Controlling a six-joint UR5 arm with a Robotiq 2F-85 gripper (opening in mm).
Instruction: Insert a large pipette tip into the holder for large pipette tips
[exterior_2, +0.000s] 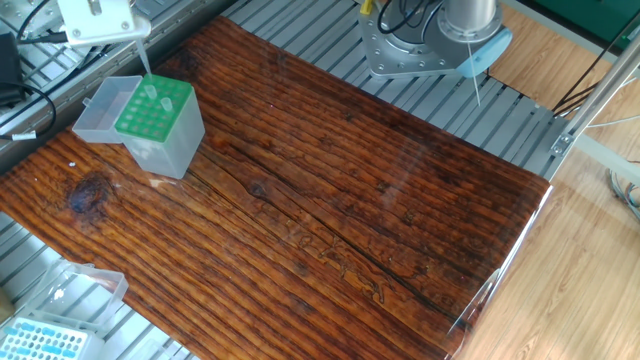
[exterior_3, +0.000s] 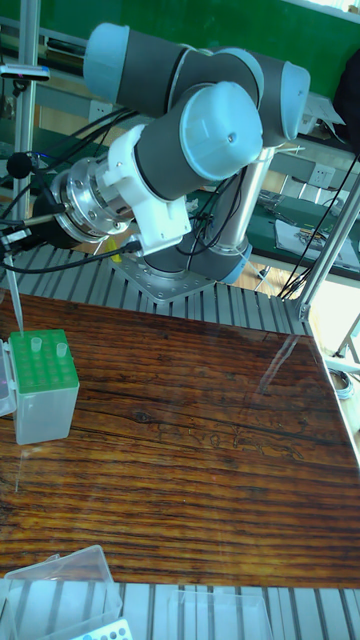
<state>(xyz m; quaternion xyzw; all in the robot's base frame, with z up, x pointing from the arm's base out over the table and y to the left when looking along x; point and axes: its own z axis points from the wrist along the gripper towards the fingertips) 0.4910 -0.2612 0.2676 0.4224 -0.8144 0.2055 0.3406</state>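
The holder for large pipette tips (exterior_2: 155, 115) is a clear box with a green rack, standing at the wooden table's far left corner with its clear lid (exterior_2: 103, 110) hinged open to the left. Two tips stand in its back holes. My gripper (exterior_2: 137, 40) hovers above the back edge of the rack, shut on a large pipette tip (exterior_2: 144, 60) that hangs point-down just over the green top. In the tall fixed view the tip (exterior_3: 15, 295) descends toward the rack's (exterior_3: 42, 362) left rear; the gripper's fingers are cut off at the frame's left edge.
A smaller box with a light blue rack (exterior_2: 42, 342) and an open clear lid (exterior_2: 88, 285) sits at the near left corner. The arm's base (exterior_2: 415, 50) is bolted behind the table. Cables (exterior_2: 20, 95) lie left of the holder.
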